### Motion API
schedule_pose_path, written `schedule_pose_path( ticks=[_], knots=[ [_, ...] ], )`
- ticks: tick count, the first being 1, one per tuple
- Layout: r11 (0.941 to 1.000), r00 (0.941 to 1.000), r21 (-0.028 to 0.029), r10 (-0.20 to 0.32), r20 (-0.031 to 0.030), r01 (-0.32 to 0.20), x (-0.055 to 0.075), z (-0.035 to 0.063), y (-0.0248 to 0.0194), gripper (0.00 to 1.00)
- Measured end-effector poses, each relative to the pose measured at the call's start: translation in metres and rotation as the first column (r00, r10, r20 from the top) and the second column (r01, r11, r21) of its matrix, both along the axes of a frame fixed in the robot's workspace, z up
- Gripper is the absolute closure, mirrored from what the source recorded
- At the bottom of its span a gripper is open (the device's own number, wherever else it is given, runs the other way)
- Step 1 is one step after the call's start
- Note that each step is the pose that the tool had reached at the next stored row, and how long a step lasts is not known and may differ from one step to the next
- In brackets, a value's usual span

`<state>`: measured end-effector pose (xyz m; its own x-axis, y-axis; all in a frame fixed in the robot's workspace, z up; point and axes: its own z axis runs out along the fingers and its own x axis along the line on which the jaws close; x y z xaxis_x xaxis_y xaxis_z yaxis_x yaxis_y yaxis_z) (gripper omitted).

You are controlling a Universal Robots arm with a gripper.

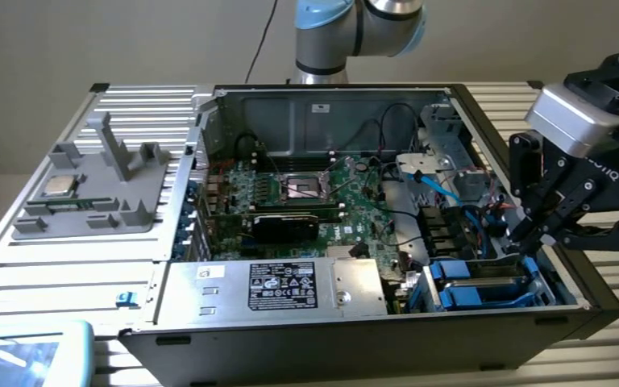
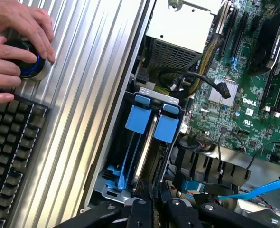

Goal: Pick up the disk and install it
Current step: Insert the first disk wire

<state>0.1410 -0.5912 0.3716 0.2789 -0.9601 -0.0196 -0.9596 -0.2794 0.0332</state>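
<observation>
Hanging just over the drive cage [image 1: 430, 284] at the corner of the case [image 1: 321, 347], on the exterior view's right, the tool [image 1: 527, 240] is showing its fingers drawn together with nothing visible between them. The disk [image 2: 140, 118] is sitting inside that cage, standing on edge, its blue bracket tabs facing up out of the opening and its long axis apparently running along the cage slot towards the tool [image 2: 153, 191]. Trouble is likeliest from pressing off-centre, which I judge could be cocking the bracket in its rails and jamming it. The blue cable [image 2: 261, 190] and black cables [image 2: 197, 78] are lying near, so a drifting fingertip could be snagging them.
</observation>
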Motion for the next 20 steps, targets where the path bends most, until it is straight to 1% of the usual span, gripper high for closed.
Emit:
schedule_pose_path(
  ticks=[5, 7, 14, 18, 19, 20],
  knots=[
    [0.9996, 0.9996, 0.0001, -0.028, 0.0006, 0.028, -0.0027, 0.0000, 0.0000, 0.84],
    [0.9994, 0.9994, 0.0003, -0.036, 0.0020, 0.036, -0.0040, -0.0001, 0.0001, 0.84],
    [0.9975, 0.9974, 0.0010, -0.071, 0.0137, 0.071, -0.0055, -0.0009, 0.0002, 0.84],
    [0.9969, 0.9967, 0.0007, -0.078, 0.0193, 0.078, -0.0072, -0.0019, 0.0010, 0.84],
    [0.9969, 0.9967, -0.0006, -0.079, 0.0197, 0.079, -0.0073, -0.0025, 0.0020, 0.84],
    [0.9969, 0.9967, -0.0039, -0.078, 0.0201, 0.078, -0.0073, -0.0030, 0.0042, 0.84]
  ],
)
